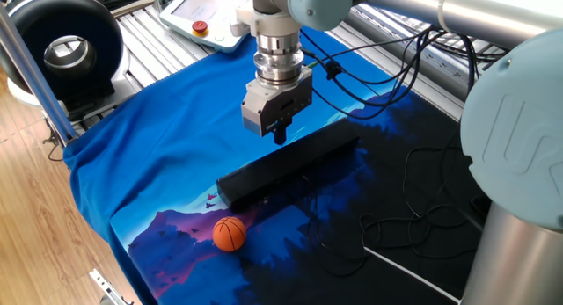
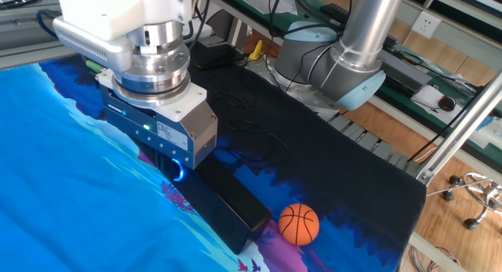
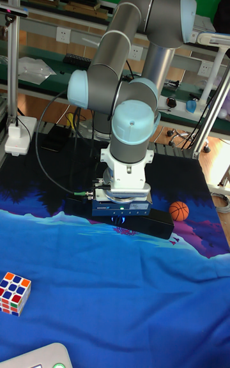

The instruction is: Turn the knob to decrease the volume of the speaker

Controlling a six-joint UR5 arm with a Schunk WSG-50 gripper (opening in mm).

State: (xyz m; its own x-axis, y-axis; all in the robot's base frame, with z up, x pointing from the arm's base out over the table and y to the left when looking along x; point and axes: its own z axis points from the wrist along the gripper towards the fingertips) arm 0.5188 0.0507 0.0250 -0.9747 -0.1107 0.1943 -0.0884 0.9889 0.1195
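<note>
Presumably the claw (image 1: 281, 134), its jaws near-closed over the speaker (image 1: 290, 167) with any knob hidden, could slip and shove the bar toward 7 o'clock
</note>
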